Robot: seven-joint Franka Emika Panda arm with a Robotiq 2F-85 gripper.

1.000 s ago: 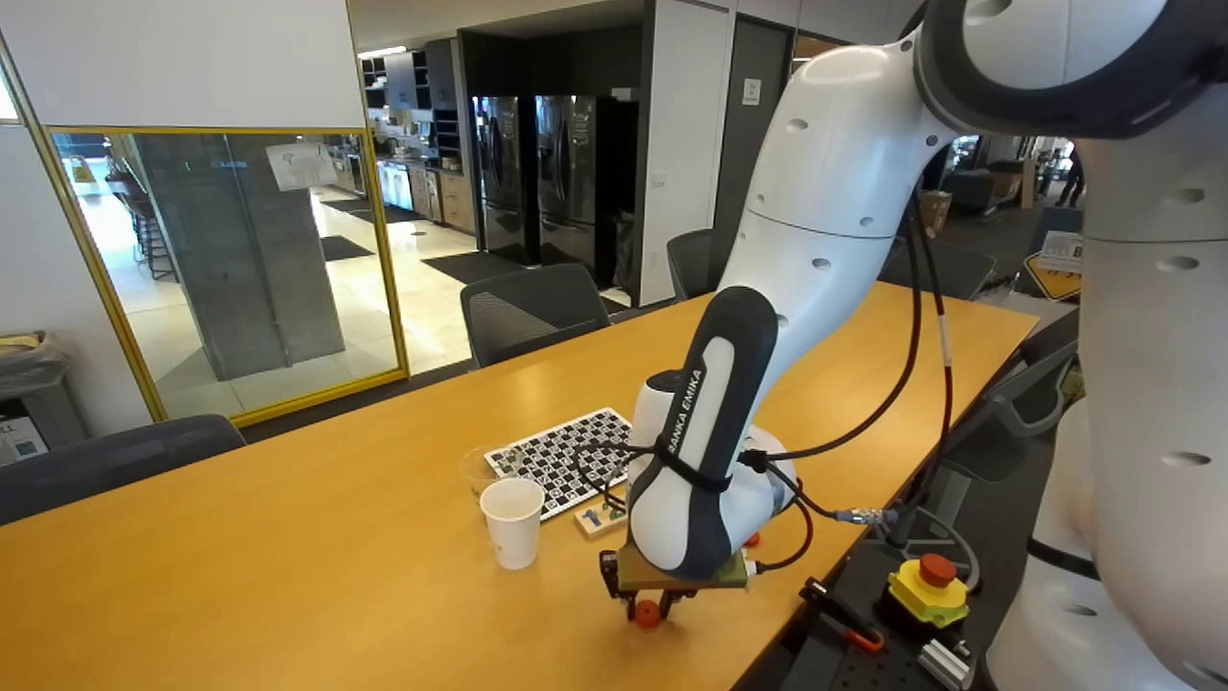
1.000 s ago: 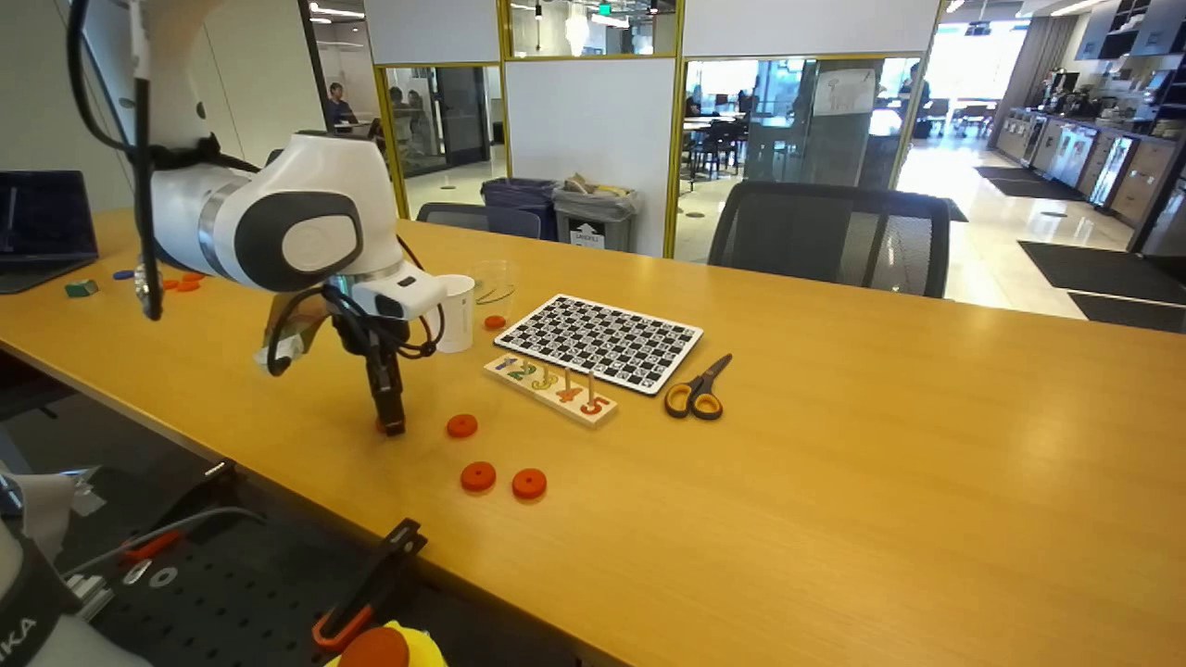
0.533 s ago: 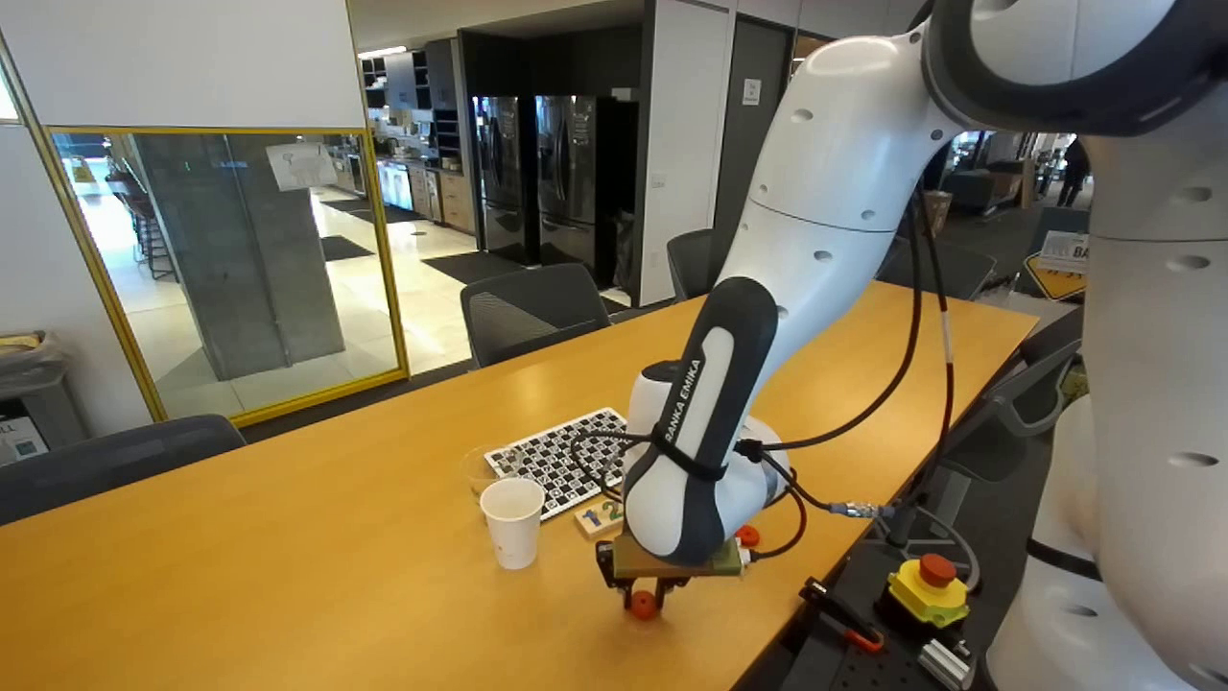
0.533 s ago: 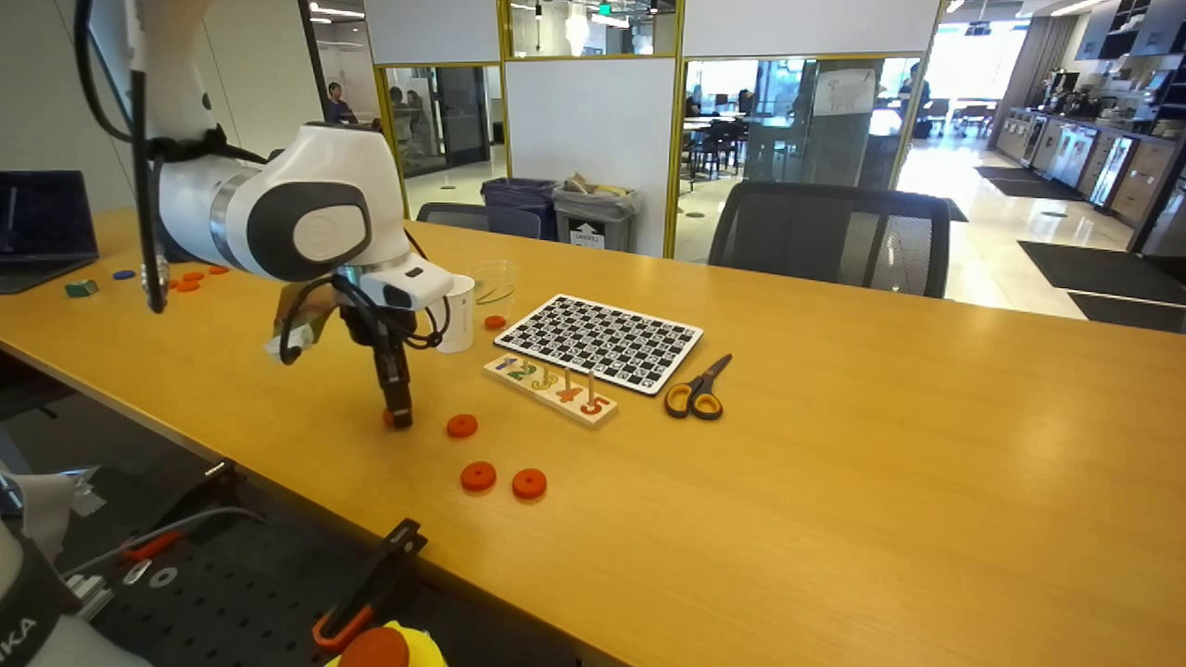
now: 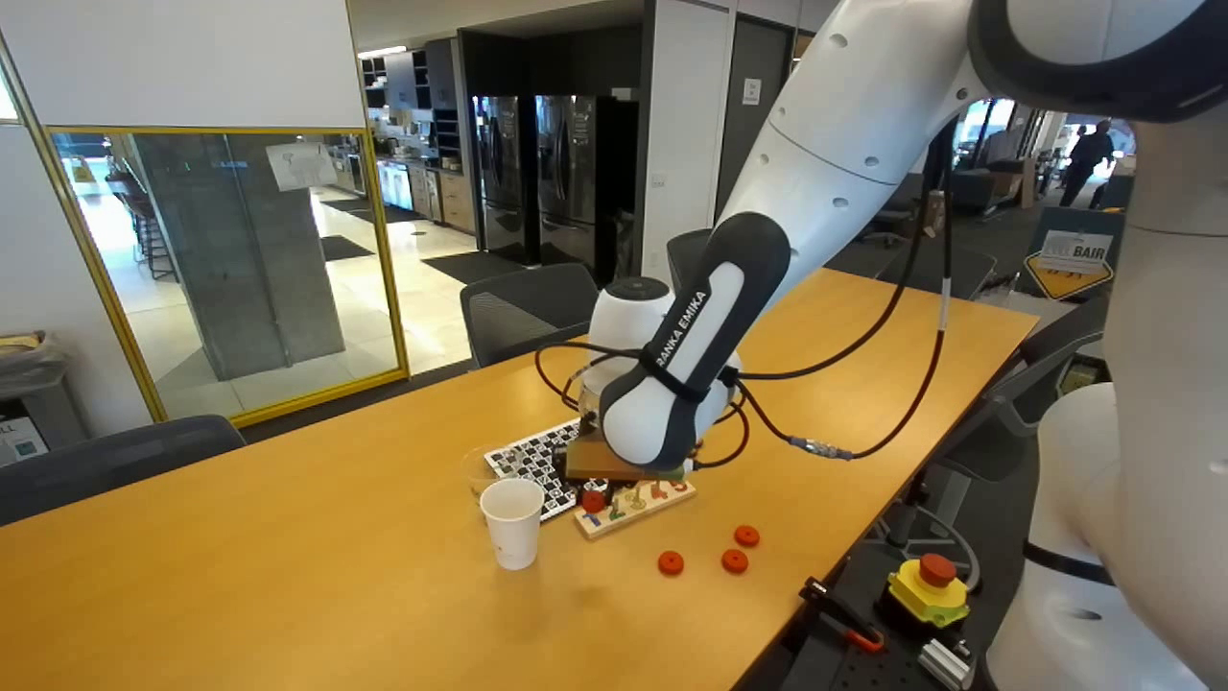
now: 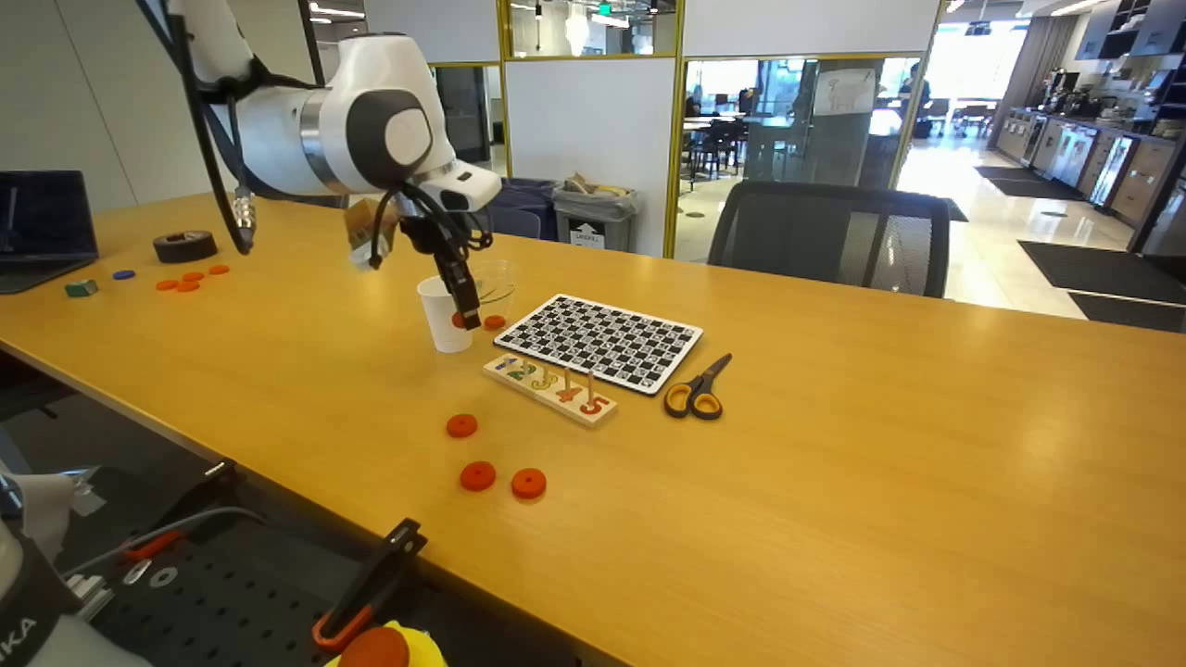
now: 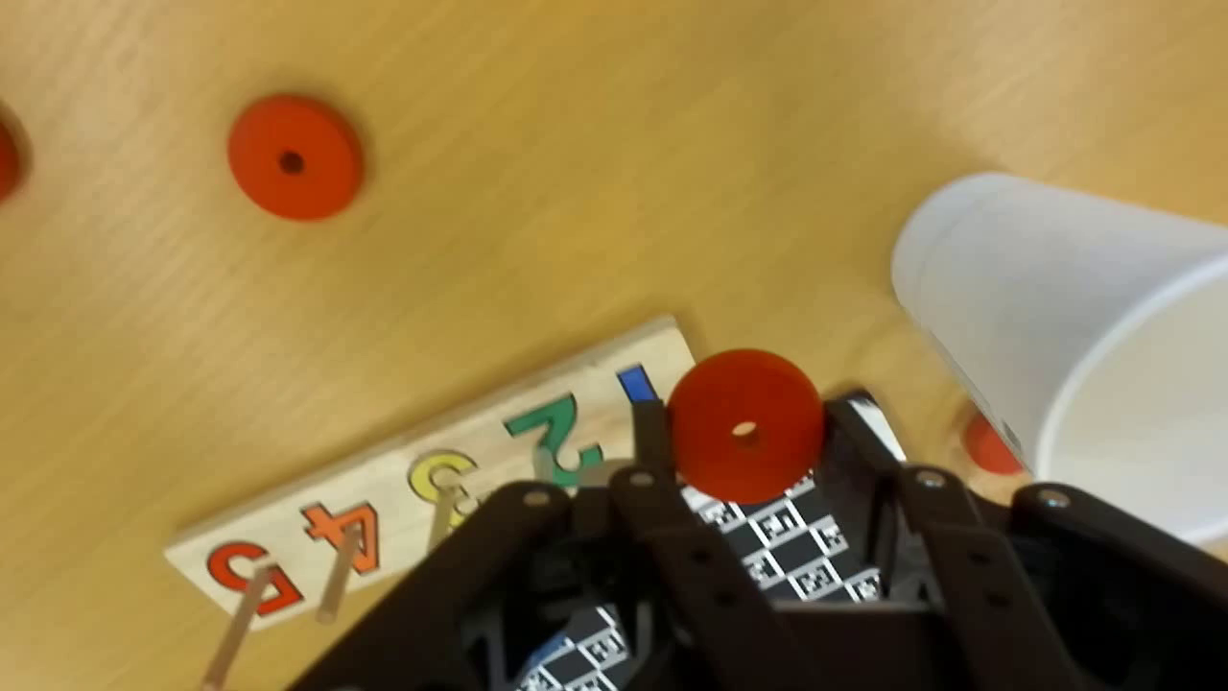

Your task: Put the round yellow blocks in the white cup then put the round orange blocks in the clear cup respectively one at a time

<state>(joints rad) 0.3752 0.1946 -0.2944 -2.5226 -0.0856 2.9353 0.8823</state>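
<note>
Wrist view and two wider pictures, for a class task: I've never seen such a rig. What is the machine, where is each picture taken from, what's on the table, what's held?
The machine is a robot arm ending in a two-finger gripper. Two pictures look from different places outside the robot; the third looks past the gripper from its wrist. In both exterior views, the table bears a white paper cup, a clear cup, a checkered board, a wooden number peg board and a group of three red-orange discs. An exterior view adds scissors. The gripper holds one more red-orange disc, pinched by its rim.
</note>
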